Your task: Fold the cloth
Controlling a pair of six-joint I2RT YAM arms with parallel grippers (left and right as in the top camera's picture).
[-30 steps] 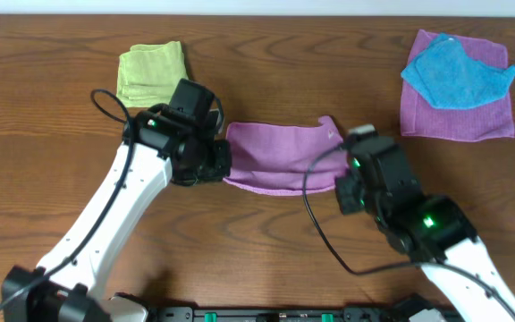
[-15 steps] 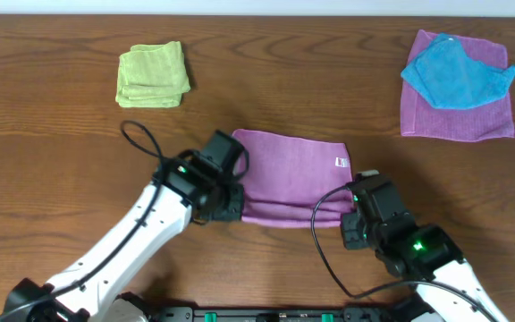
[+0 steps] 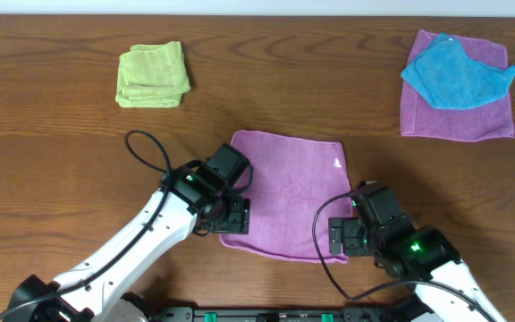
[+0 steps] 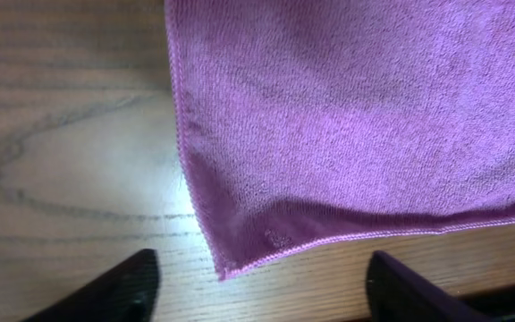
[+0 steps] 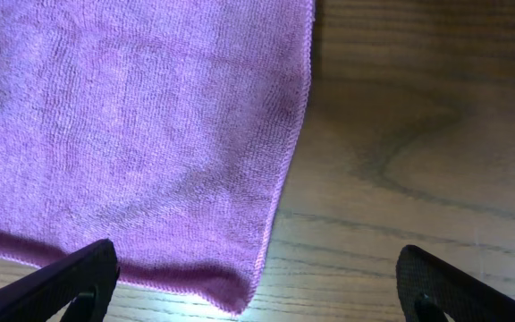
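Left wrist view gave me the left gripper (image 4: pixel 262 277) with its two dark fingers (image 4: pixel 128 288) spread wide and nothing between them. One corner of the cloth (image 4: pixel 356 116) lay flat on the wood in that gap, just ahead of the fingertips and nearer the finger on the picture's left. I saw bare wood between that corner and each finger, so neither was touching the fabric.

On the right wrist camera the right gripper (image 5: pixel 257 268) was likewise wide apart and held nothing. The cloth's other near corner sat low in the gap, roughly midway between the fingers. The mauve sheet ran up and away to the picture's left. The finger on that side overlapped the hem in the picture, and I could not tell whether it touched.

From overhead, the cloth lay spread flat in the middle of the table (image 3: pixel 61 161), its near edge slightly skewed, a small white tag near its far right corner. The left gripper stood at its near left corner and the right gripper at its near right corner. A folded lime-green cloth (image 3: pixel 153 76) sat well apart at the far left. At the far right a blue cloth (image 3: pixel 454 67) lay on top of a second mauve cloth (image 3: pixel 499 121).
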